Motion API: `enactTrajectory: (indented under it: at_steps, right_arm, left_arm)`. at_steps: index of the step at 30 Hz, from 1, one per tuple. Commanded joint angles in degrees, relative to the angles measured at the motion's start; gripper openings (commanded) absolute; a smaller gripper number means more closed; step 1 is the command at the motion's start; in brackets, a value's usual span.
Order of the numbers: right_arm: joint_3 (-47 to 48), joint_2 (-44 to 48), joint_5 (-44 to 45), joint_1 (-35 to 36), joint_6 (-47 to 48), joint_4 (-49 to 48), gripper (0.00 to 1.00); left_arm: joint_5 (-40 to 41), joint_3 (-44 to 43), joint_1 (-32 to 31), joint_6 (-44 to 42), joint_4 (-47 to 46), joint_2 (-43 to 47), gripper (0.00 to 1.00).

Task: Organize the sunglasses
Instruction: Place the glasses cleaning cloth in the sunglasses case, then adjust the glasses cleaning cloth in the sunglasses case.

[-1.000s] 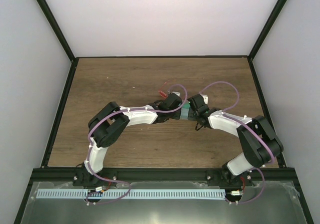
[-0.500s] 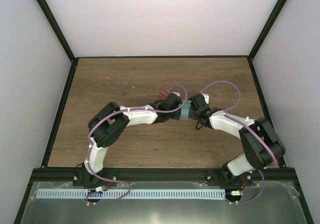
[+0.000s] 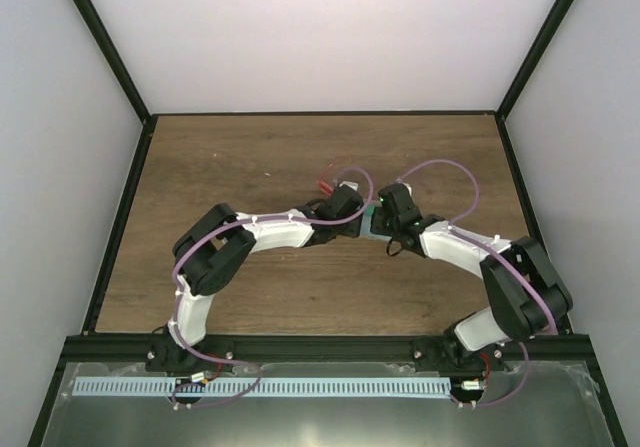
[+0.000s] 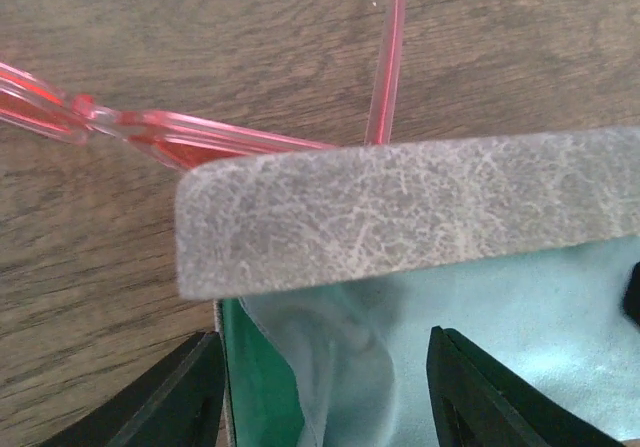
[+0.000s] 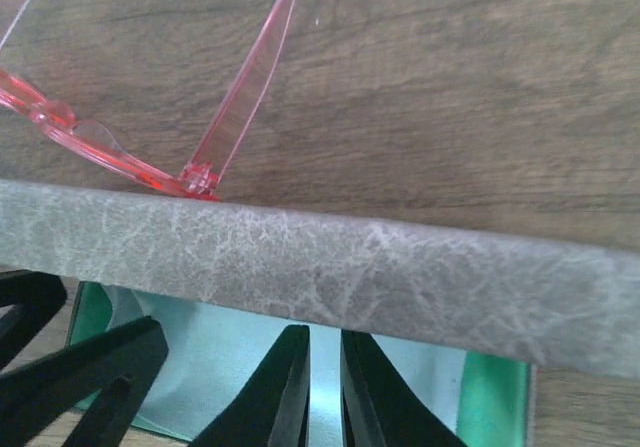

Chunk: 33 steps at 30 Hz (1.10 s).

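Sunglasses (image 4: 150, 132) partly hidden behind grey case lid (image 4: 400, 207); frame cut off.

— Where are the sunglasses (image 3: 327, 179)?
— On the surface (image 3: 230, 157), just behind the case (image 4: 400, 207).
— And the cloth (image 4: 480, 327)?
— Inside the case, which sits mid-surface between the left end effector (image 4: 320, 339) and the right end effector (image 5: 322, 332).

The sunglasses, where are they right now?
The sunglasses lie on the wooden table, outside the grey case, just beyond its far edge, left of centre in both wrist views; near mid-table from above.
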State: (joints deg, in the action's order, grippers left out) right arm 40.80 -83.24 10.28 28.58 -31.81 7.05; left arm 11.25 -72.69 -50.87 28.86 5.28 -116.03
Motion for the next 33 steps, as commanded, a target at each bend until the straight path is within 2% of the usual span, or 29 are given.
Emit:
enactTrajectory:
  at_steps: [1, 5, 17, 24, 33]
  right_arm:
    - [0.39, -2.73, -2.04, -0.54, -0.73, -2.63, 0.08]
    - [0.23, -4.03, -0.90, -0.54, -1.14, -2.92, 0.05]
    - [0.79, -7.89, 5.77, -0.61, -4.79, 0.58, 0.01]
    - [0.78, -5.96, 8.99, -0.63, -6.41, 3.12, 0.01]
    - [-0.97, -1.19, 5.86, -0.64, -5.21, 0.60, 0.01]
  left_arm:
    - [1.66, 0.99, 0.26, 0.30, 0.09, 2.96, 0.60]
    - [1.95, 1.45, 0.25, 0.40, -0.12, 3.48, 0.64]
    - [8.35, 2.84, 0.25, -0.13, 1.22, 4.48, 0.61]
    - [8.39, 2.81, 0.08, -0.12, 1.05, 4.11, 0.61]
    - [10.56, -0.50, -0.27, -1.17, 3.46, 0.40, 0.61]
